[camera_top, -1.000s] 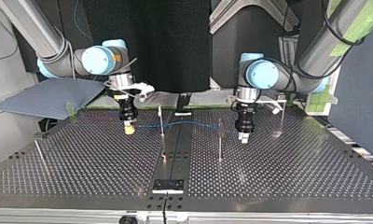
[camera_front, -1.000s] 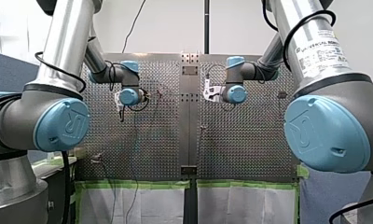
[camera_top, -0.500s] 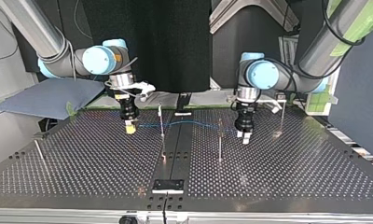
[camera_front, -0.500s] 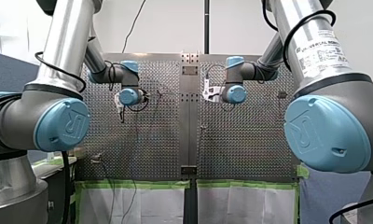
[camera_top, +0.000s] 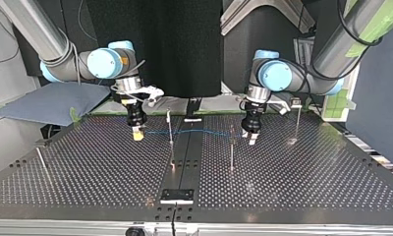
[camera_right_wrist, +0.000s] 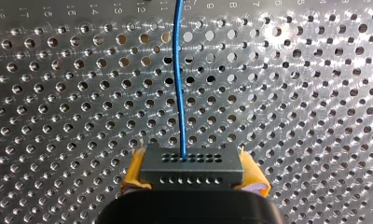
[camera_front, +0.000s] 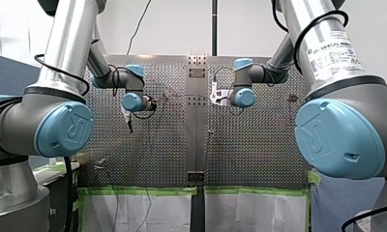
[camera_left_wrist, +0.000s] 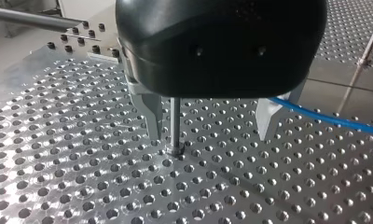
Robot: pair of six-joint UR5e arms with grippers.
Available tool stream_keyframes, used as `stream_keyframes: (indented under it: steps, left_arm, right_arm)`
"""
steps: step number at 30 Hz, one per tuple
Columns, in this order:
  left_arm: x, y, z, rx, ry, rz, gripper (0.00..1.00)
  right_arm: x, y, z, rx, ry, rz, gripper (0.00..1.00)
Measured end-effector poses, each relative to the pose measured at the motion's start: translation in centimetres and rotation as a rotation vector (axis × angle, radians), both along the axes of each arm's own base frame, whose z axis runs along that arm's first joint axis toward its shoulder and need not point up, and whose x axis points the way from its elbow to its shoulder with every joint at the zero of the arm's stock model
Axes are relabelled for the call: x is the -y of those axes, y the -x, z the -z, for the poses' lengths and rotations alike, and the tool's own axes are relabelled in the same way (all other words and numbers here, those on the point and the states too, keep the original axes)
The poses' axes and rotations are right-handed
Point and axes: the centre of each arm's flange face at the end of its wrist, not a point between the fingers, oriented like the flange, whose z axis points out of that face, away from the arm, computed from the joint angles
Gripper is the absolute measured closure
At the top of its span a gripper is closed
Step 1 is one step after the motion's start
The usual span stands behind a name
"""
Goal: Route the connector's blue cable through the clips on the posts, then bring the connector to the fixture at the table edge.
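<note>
A dark connector (camera_right_wrist: 192, 168) sits clamped between the yellow pads (camera_right_wrist: 134, 172) of my right gripper (camera_top: 137, 135), which is shut on it. Its blue cable (camera_right_wrist: 178, 79) runs straight ahead over the perforated table. In the top view the cable (camera_top: 194, 131) spans from that gripper past a thin post (camera_top: 170, 125) toward my left gripper (camera_top: 248, 138). My left gripper (camera_left_wrist: 210, 135) is open, its metal fingers (camera_left_wrist: 152, 116) beside a post (camera_left_wrist: 175, 123). The cable (camera_left_wrist: 324, 117) crosses one finger near its base. The fixture (camera_top: 177, 195) lies at the table's near edge in the top view.
More thin posts stand on the table: one by my left gripper (camera_top: 231, 147), one at the top view's right (camera_top: 297, 120), a leaning one at its left (camera_top: 41, 161). A blue-grey cushion (camera_top: 52, 101) lies beyond the table's back left corner.
My left gripper's fingers have spread open and it has shifted slightly toward the top view's left, nearer the post. My right gripper still holds the connector in place.
</note>
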Motion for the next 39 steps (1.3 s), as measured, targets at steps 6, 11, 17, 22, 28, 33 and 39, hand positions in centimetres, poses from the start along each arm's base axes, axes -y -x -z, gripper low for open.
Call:
stream_keyframes:
  steps: [6,11,17,22,28,33,39]
  left_arm:
    - [0.1,0.0,-0.1,-0.003,0.020,0.024,0.00]
    - [0.3,0.5,-0.3,-0.004,0.045,0.048,0.00]
    - [0.2,1.8,-0.2,-0.001,0.083,0.061,0.00]
    - [0.3,2.6,0.4,-0.014,0.087,0.065,0.00]
    - [0.2,3.5,0.4,-0.018,0.087,0.063,0.00]
    - [0.0,4.1,-1.2,0.009,0.092,0.058,0.00]
    - [0.0,4.4,-2.0,0.019,0.092,0.057,0.00]
  right_arm:
    - [0.0,0.0,0.0,-0.001,-0.002,0.000,1.00]
    - [-0.1,0.0,0.1,-0.003,-0.004,0.000,1.00]
    - [-0.1,0.0,0.1,-0.004,-0.004,-0.001,1.00]
    - [-0.1,0.0,0.1,-0.005,-0.004,-0.001,1.00]
    - [-0.2,-0.1,0.1,-0.007,-0.006,-0.002,1.00]
    - [-0.2,-0.1,0.1,-0.008,-0.007,-0.002,1.00]
    - [-0.3,-0.1,0.1,-0.010,-0.009,-0.004,1.00]
